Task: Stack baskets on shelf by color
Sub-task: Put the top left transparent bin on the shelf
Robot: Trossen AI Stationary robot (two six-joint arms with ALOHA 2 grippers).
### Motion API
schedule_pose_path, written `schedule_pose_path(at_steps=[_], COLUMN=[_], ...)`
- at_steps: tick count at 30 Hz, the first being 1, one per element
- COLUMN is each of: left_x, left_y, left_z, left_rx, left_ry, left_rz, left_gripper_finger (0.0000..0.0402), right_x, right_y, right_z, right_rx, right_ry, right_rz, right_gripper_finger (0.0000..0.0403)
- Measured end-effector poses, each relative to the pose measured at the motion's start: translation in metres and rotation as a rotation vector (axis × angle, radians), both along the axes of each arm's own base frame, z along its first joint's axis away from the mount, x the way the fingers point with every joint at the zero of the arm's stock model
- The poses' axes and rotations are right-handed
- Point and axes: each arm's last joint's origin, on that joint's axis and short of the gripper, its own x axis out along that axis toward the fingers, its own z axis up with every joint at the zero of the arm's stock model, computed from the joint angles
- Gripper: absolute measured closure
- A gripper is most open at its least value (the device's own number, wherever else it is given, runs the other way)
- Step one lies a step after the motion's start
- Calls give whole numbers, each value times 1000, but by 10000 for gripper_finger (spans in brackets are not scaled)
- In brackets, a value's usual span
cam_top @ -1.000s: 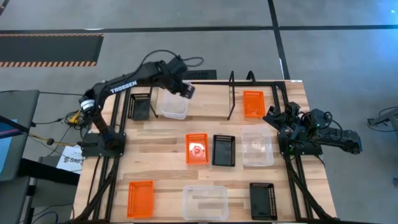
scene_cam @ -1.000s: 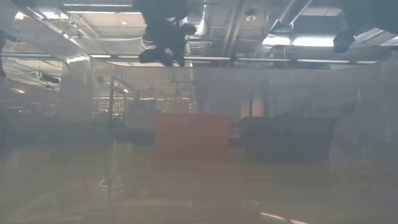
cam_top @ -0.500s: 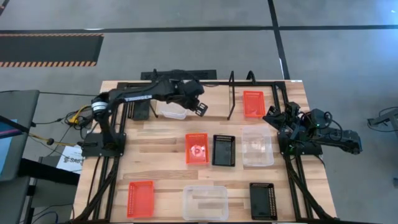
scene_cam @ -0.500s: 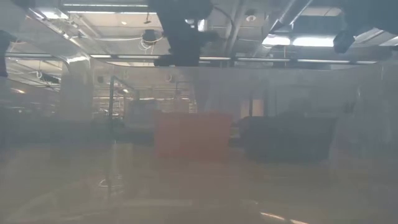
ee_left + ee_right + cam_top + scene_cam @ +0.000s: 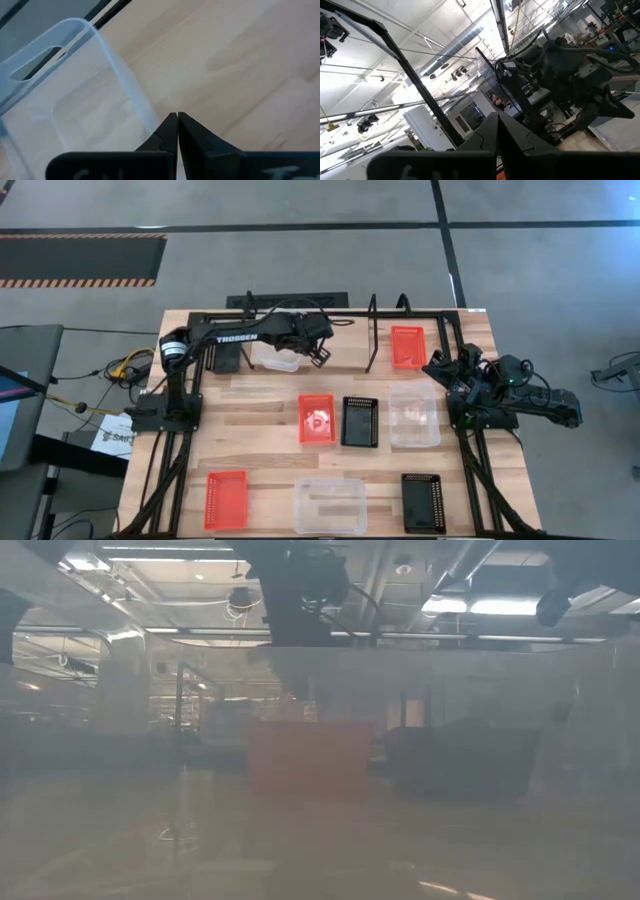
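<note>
Above the shelf's left half: the left gripper (image 5: 318, 352) hangs just right of the clear basket (image 5: 278, 355), low over the shelf (image 5: 345, 340).
Left gripper's jaws: pressed tight together with nothing between them. The left wrist view shows the fingertips (image 5: 170, 127) meeting beside the basket's wall (image 5: 125, 85), not around it.
Right gripper (image 5: 437, 368): parked at the table's right edge, fingers closed on nothing (its wrist camera looks out into the room).
On the shelf: a black basket (image 5: 225, 352) at the left, the clear one next to it, an orange basket (image 5: 406, 346) at the right beyond the wire loop (image 5: 372, 330).
On the table, middle row: orange basket (image 5: 317, 418), black basket (image 5: 360, 421), clear basket (image 5: 413, 415), from left to right.
On the table, near row: orange (image 5: 226, 498), clear (image 5: 329, 505), black (image 5: 422, 501).
Step in hand, as I judge it: each colour has one basket on the shelf, and the shut left gripper is due to nudge the clear one left into place.
Doing it well: rise straight up after the nudge, so the shut fingers do not catch the clear rim and drag it off its spot.
Grip for the next basket: open wide before descending, then pinch one wall of the chosen basket, not its corner.
Placing: bring it level over the matching basket and lower it squarely, so it nests rather than perching tilted.
Risk: clear walls are hard to see and probably slippery, so a shallow pinch may let go.
</note>
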Motion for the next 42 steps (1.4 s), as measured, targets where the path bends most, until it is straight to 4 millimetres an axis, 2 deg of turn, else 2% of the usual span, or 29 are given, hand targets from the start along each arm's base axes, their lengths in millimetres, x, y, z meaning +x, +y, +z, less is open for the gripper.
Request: schedule_pose_path(at_steps=[10, 21, 23, 26, 30, 32, 38, 42], left_x=[-19, -7, -6, -5, -16, -25, -32, -25], left_y=[18, 26, 22, 4, -21, -26, -21, -11], left_z=[-5, 1, 12, 38, 74, 83, 79, 63], left_rx=[-21, 10, 1, 1, 54, 43, -1, -33], left_ry=[135, 1, 6, 61, 230, 323, 413, 463], left_rz=[66, 42, 23, -35, -141, -188, -234, -259], left_gripper_finger=[401, 401, 401, 401, 401, 401, 401, 401], right_x=[0, 0, 0, 0, 0, 0, 0, 0], right_y=[0, 0, 0, 0, 0, 0, 0, 0], right_z=[0, 0, 0, 0, 0, 0, 0, 0], right_rx=[1, 1, 1, 1, 1, 1, 1, -1], right_ry=[0, 0, 0, 0, 0, 0, 0, 1], right_rz=[-1, -2, -1, -1, -1, -1, -1, 2], right_gripper_finger=[370, 370, 370, 370, 370, 370, 370, 370])
